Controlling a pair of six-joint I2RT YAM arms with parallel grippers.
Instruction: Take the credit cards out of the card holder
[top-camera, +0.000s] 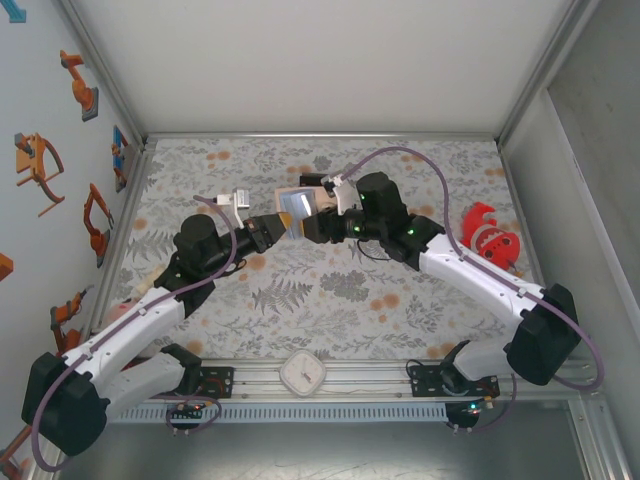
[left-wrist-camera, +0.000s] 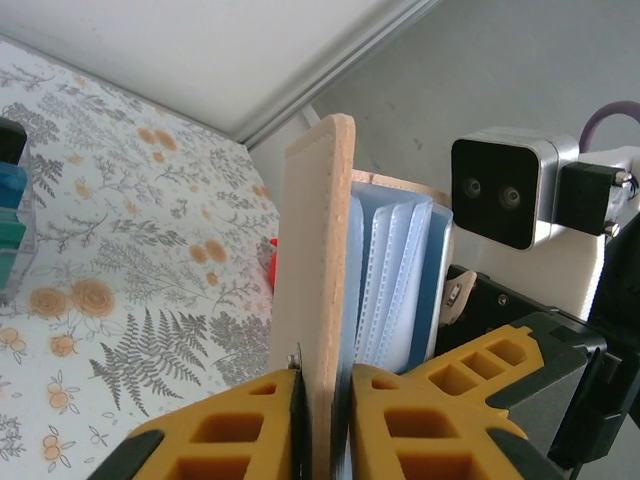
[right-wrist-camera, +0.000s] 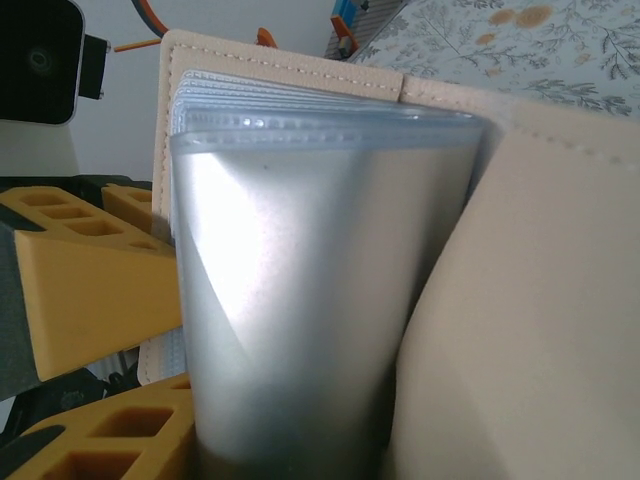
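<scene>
Above the far middle of the counter (top-camera: 300, 300): the card holder (top-camera: 297, 205) hangs in the air between the two arms, clear of the flowered cloth, so both arms can reach it at once.
Left hand (top-camera: 281, 222): clenched on one tan cover. In the left wrist view its yellow fingers (left-wrist-camera: 230, 420) press either face of that cover's lower edge, holding it upright. This looks like an anchoring grip that leaves the inside free.
Card holder, inner side: the wallet stands opened like a book, with the gripped cover (left-wrist-camera: 315, 300) on one side and the other flap (right-wrist-camera: 540, 300) swung away. That spread seems meant to expose the pockets.
Credit cards (left-wrist-camera: 395, 280): inside the holder as a fan of pale blue leaves next to the gripped cover, none drawn out. In the right wrist view the front leaf (right-wrist-camera: 300, 300) faces the camera with a silvery glare. How many leaves carry a card is unclear.
Right hand (top-camera: 312, 218): close against the open side, opposite the left hand. I cannot tell whether it is grasping a leaf or the flap, or is released.
Step in hand, as I judge it: one hand braces and the other goes for a card.
Risk: the leaves lie tight together, so a pinch may catch several, or only a sleeve.
</scene>
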